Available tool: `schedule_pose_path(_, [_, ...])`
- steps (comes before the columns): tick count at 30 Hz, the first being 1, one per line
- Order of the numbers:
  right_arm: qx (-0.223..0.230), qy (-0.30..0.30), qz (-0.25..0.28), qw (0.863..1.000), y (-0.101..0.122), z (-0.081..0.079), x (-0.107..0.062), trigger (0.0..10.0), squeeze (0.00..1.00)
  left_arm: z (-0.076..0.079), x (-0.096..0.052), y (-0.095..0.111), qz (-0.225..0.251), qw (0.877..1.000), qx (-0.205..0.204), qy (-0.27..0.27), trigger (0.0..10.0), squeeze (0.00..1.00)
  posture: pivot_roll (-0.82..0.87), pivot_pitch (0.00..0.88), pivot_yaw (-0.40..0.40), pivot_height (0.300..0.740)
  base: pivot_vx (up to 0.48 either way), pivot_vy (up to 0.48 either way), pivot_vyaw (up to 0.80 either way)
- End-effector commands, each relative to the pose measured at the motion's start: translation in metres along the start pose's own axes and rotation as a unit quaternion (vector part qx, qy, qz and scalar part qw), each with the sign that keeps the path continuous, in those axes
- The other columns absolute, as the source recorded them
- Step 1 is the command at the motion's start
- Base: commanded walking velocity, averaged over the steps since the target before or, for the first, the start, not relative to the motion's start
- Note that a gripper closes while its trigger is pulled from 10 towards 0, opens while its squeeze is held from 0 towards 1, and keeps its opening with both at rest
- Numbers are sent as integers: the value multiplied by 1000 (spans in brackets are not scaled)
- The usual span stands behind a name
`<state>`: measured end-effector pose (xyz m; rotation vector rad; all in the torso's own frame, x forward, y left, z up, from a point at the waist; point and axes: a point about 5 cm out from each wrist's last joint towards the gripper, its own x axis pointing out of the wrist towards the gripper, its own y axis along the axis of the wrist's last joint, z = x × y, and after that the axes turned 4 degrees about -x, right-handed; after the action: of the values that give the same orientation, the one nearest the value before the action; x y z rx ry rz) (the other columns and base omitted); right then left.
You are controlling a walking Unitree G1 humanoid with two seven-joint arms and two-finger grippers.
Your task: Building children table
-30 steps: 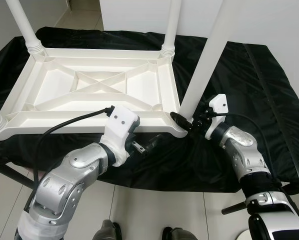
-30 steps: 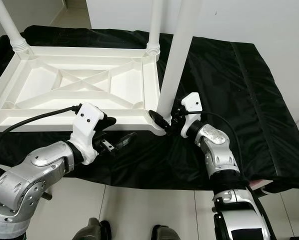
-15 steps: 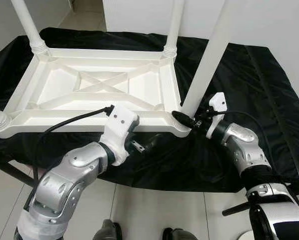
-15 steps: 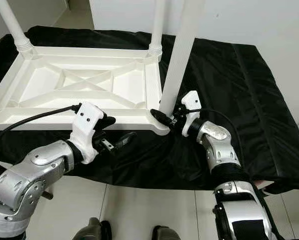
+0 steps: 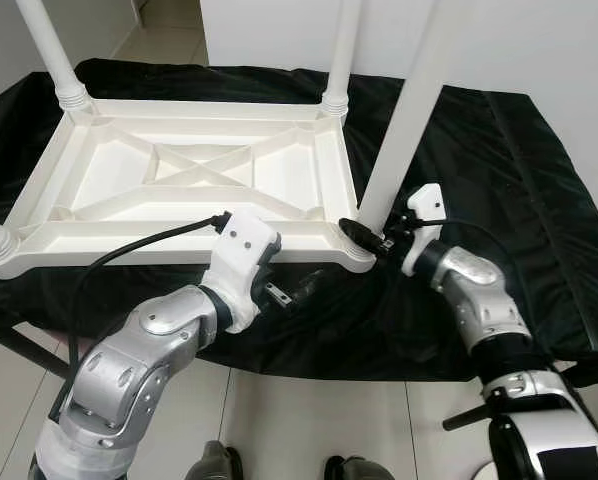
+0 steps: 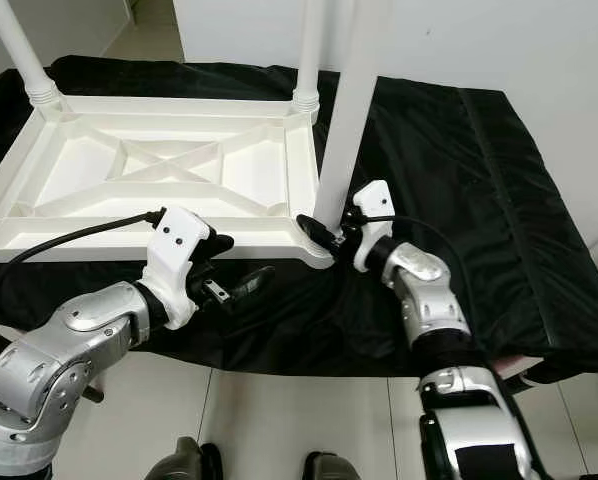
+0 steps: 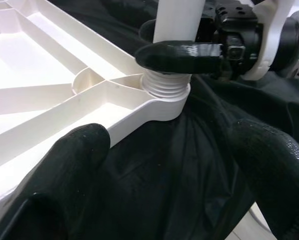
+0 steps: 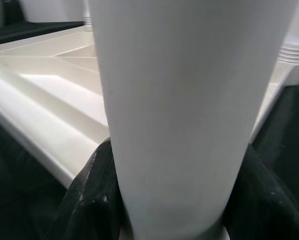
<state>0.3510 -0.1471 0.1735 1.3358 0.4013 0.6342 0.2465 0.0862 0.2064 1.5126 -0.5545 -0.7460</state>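
Tabletop [image 5: 179, 180] lies upside down on a black-draped counter [image 5: 499, 160]; right gripper [image 5: 364, 235] clamps the near-right leg [image 5: 404, 130], left gripper [image 5: 294, 290] hovers open by its front edge.

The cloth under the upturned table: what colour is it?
Black; the cloth shows best in the left eye view.

Even bright indoor light, head views sharp; soft sheen on the glossy white plastic upturned tabletop [image 5: 189, 175]; crumpled black cloth cover [image 6: 459, 150] loses fold detail; wrist views blurred close up, near black fingertips [image 7: 64, 165] defocused.
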Motion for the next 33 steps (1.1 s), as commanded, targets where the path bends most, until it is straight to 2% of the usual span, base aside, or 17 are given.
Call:
schedule_pose_path(1, [23,-18,-31,999,-14,-9,-3,10000,0,3,0,-3,-1,1000,-1,-10,10000,0,-65,135,13,740,0,0,0])
schedule_pose_path(4, [34,-37,-25,998,-12,-14,-2,10000,0,3,0,-3,-1,1000,-1,-11,10000,0,-64,133,7,740,0,0,0])
schedule_pose_path(5, [52,-67,-21,996,-9,-21,-1,10000,0,4,-1,-3,0,1000,-2,-13,10000,0,-66,131,6,740,0,0,0])
schedule_pose_path(9, [59,-87,-22,994,-9,-23,-1,10000,0,4,-1,-3,0,1000,-1,-13,10000,0,-66,128,4,740,0,0,0])
schedule_pose_path(11, [77,-165,-20,983,-5,-32,0,10000,0,4,-1,-3,0,1000,-2,-13,10000,0,-66,124,1,740,0,0,0])
schedule_pose_path(12, [77,-165,-20,983,-5,-32,0,10000,0,4,-1,-3,0,1000,-2,-13,10000,0,-66,124,1,740,0,0,0])
schedule_pose_path(13, [84,-206,-18,975,-3,-38,0,10000,0,4,-1,-3,0,1000,-1,-12,10000,0,-66,124,1,740,0,0,0])
schedule_pose_path(14, [84,-206,-18,975,-3,-38,0,10000,0,4,-1,-3,0,1000,-1,-12,10000,0,-66,124,1,740,0,0,0])
schedule_pose_path(15, [83,-244,-15,966,0,-45,0,10000,0,4,0,-3,0,1000,-1,-12,10000,0,-66,123,-2,740,0,0,0])
schedule_pose_path(16, [83,-244,-15,966,0,-45,0,10000,0,4,0,-3,0,1000,-1,-12,10000,0,-66,123,-2,740,0,0,0])
schedule_pose_path(17, [92,-282,-15,955,1,-52,-1,10000,0,5,0,-4,-1,1000,-1,-12,10000,0,-66,123,-5,740,0,0,0])
schedule_pose_path(18, [92,-282,-15,955,1,-52,-1,10000,0,5,0,-4,-1,1000,-1,-12,10000,0,-66,123,-5,740,0,0,0])
schedule_pose_path(20, [106,-324,-27,940,1,-61,-3,10000,0,5,0,-4,0,1000,-2,-12,10000,0,-66,125,-7,740,0,0,0])
schedule_pose_path(22, [111,-333,-29,936,2,-63,-4,10000,0,5,-1,-4,0,1000,-2,-12,10000,0,-66,123,-6,740,0,0,0])
schedule_pose_path(31, [108,-330,-14,938,13,-67,-3,10000,0,5,0,-4,1,1000,-4,-12,10000,0,-69,134,-8,740,0,0,0])
schedule_pose_path(32, [106,-328,-7,939,15,-66,-3,10000,176,5,0,-4,1,1000,-4,-12,10000,0,-69,134,-8,740,0,0,0])
schedule_pose_path(33, [106,-328,-7,939,15,-66,-3,10000,176,5,0,-4,1,1000,-4,-12,10000,0,-69,134,-8,740,0,0,0])
